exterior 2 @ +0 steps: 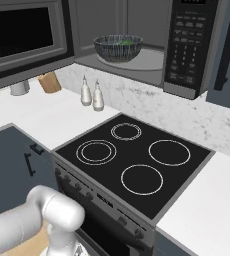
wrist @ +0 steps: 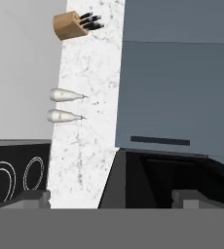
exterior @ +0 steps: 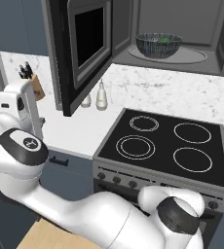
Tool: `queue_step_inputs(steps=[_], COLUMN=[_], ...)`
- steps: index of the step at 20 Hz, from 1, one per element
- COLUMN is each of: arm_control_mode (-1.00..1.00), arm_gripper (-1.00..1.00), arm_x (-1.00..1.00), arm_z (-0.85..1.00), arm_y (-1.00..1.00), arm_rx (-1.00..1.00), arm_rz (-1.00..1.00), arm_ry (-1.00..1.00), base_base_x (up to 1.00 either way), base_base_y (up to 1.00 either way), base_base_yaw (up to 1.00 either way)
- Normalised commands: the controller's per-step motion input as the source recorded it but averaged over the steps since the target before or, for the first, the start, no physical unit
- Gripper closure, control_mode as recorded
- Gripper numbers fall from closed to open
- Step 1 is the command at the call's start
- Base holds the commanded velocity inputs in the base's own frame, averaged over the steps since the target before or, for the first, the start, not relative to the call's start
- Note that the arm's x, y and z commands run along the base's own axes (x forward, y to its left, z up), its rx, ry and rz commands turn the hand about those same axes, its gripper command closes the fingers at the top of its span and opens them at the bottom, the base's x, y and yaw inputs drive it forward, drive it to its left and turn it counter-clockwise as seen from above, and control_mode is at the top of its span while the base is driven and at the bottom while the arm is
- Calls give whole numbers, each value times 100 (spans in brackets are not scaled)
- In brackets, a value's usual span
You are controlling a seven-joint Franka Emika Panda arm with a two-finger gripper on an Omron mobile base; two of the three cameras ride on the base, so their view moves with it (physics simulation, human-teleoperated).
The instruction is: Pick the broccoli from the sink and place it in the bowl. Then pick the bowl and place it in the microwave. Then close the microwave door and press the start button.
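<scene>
Bowl (exterior: 158, 44) sits inside the microwave (exterior: 182, 29), broccoli (exterior: 167, 39) in it. Door (exterior: 82, 48) hangs open at the left. Stove (exterior: 167, 146) lies below, two bottles (exterior: 97, 97) behind its left corner, knife block (exterior: 36, 82) further left on the counter (exterior: 70, 126).
</scene>
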Motion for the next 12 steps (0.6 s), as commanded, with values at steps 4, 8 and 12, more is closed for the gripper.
queue_step_inputs(steps=[4,8,12], arm_control_mode=[-100,-100,-100], arm_gripper=[-100,-100,-100], arm_x=[90,64,16], arm_z=[-2,-2,0], arm_y=[14,0,-53], arm_rx=[0,0,0], arm_rz=[-3,-2,0], arm_ry=[0,0,0], base_base_x=[0,0,0], base_base_y=[0,0,0], base_base_yaw=[0,0,0])
